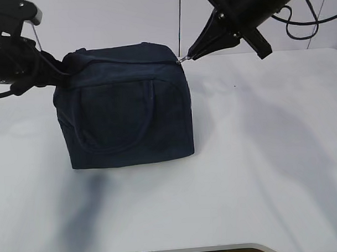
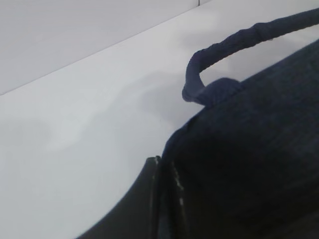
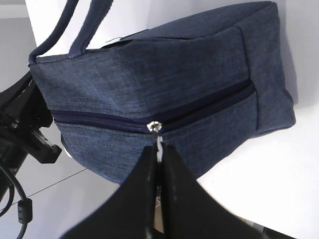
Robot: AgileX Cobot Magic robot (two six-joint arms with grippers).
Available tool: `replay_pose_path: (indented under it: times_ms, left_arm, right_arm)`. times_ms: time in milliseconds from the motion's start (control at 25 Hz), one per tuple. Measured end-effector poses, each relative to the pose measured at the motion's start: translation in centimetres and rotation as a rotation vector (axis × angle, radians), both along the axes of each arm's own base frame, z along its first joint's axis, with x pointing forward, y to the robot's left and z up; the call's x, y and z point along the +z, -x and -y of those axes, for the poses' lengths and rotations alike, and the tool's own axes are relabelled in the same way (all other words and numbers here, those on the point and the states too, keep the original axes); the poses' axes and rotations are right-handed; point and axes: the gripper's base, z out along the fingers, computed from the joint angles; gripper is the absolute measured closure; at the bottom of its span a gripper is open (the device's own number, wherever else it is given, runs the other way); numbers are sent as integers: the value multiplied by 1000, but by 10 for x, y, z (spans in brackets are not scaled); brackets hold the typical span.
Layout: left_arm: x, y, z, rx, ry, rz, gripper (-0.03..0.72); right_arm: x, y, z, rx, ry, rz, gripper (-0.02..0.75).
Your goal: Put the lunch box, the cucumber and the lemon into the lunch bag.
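The lunch bag [image 1: 126, 105] is positioned upright on the white surface [image 1: 259, 172], left of centre in the exterior view, with the zipper [image 3: 149, 122] seen drawn shut along its top. One loop handle [image 1: 116, 125] is laid flat against the near side panel; a second handle [image 2: 224, 47] is seen arching above the fabric in the left wrist view.

The right end effector [image 3: 159, 149] is located at the bag's upper right corner. Its fingers are brought narrowly together and are closed on the metal zipper pull [image 3: 156, 127], which is held taut away from the slider.

The left end effector [image 2: 162, 199] is located against the bag's upper left edge. Its fingers are seen pressed close together beside the fabric; whether any fabric is gripped cannot be determined.
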Motion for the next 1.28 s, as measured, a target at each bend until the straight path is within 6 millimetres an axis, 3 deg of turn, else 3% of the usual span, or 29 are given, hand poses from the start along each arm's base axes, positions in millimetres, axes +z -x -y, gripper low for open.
replay_pose_path:
  times_ms: [600, 880, 1080, 1280]
  left_arm:
    - [0, 0, 0, 3, -1, 1, 702]
    - [0, 0, 0, 2, 0, 0, 702]
    - [0, 0, 0, 0, 0, 0, 702]
    - [0, 0, 0, 0, 0, 0, 702]
  right_arm:
    - [-29, -14, 1, -9, 4, -71, 733]
    - [-31, -22, 22, -63, -26, -79, 733]
    - [-30, -25, 26, -87, -82, -92, 733]
    - [-45, -32, 27, -94, -89, -129, 733]
